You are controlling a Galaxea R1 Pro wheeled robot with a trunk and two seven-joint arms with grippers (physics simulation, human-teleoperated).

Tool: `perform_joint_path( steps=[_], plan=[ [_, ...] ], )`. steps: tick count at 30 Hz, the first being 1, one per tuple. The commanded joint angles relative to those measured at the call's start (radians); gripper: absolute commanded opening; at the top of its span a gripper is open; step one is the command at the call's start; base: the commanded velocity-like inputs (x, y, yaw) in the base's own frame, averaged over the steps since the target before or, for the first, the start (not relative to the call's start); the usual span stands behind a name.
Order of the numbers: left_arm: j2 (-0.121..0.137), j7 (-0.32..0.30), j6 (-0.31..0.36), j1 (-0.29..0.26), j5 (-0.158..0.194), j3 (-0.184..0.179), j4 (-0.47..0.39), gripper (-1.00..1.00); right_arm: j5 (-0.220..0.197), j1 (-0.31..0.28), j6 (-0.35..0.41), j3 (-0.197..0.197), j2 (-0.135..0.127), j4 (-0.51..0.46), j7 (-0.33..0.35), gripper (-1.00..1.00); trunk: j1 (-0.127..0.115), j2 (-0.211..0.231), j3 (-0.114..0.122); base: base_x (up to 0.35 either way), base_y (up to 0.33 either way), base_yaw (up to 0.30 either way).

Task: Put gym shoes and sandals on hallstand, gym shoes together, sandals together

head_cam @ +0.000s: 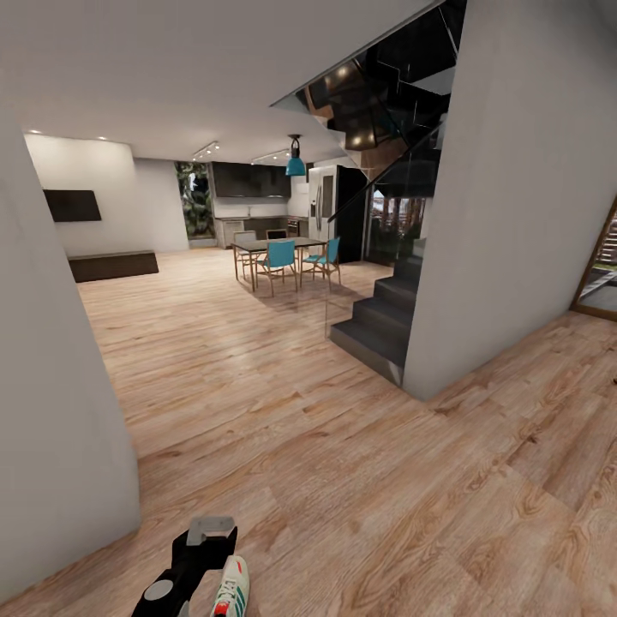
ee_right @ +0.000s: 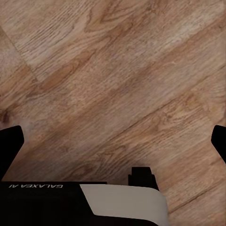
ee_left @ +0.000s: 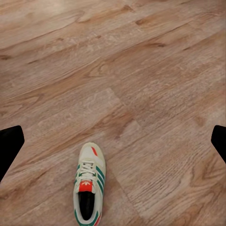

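Gym shoe (head_cam: pixel 231 590), one cream-white sneaker with green stripes, lies flat on the corridor floor (head_cam: pixel 343 463) at about 6 o'clock in the head view, just beside the left gripper (head_cam: pixel 211 526), on its 4 o'clock side. In the left wrist view the same shoe (ee_left: pixel 88 188) rests below the gripper, apart from it, and the two dark fingertips (ee_left: pixel 9 143) stand wide apart at the picture edges. The right gripper's fingertips (ee_right: pixel 10 141) are also spread wide over bare planks. Farther off, at 12 o'clock, stand a dining table (head_cam: pixel 278 246) with blue chairs and a dark staircase (head_cam: pixel 381 313).

one gym shoe (head_cam: pixel 231 590) lies on the corridor floor (head_cam: pixel 343 463), just right of the left arm (head_cam: pixel 184 570). stairs (head_cam: pixel 381 317) stand ahead on the right, a dining table (head_cam: pixel 278 248) farther back.
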Motion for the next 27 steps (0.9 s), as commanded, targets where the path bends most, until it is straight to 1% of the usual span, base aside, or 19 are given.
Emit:
perform_joint_path(
  steps=[1,8,20,27],
  plan=[
    [0.000,0.000,0.006,0.000,0.000,0.000,-0.002,1.00,-0.008,0.000,0.005,0.001,0.000,-0.001,-0.002,1.00,0.000,-0.001,-0.001,-0.058,0.039,0.000],
    [0.000,0.000,0.006,0.000,0.000,0.000,-0.002,1.00,-0.008,0.000,0.005,0.000,0.000,-0.001,-0.002,1.00,0.000,-0.001,-0.001,-0.097,0.092,0.000],
    [0.000,0.000,0.006,0.000,0.000,0.000,-0.002,1.00,-0.007,0.000,0.005,0.000,0.000,-0.001,-0.002,1.00,0.000,-0.001,-0.001,-0.008,0.012,0.000],
    [0.000,0.000,0.006,0.000,0.000,0.000,-0.001,1.00,-0.007,0.000,0.005,0.001,0.000,-0.001,-0.002,1.00,0.000,-0.001,-0.001,-0.061,0.140,0.000]
  ],
)
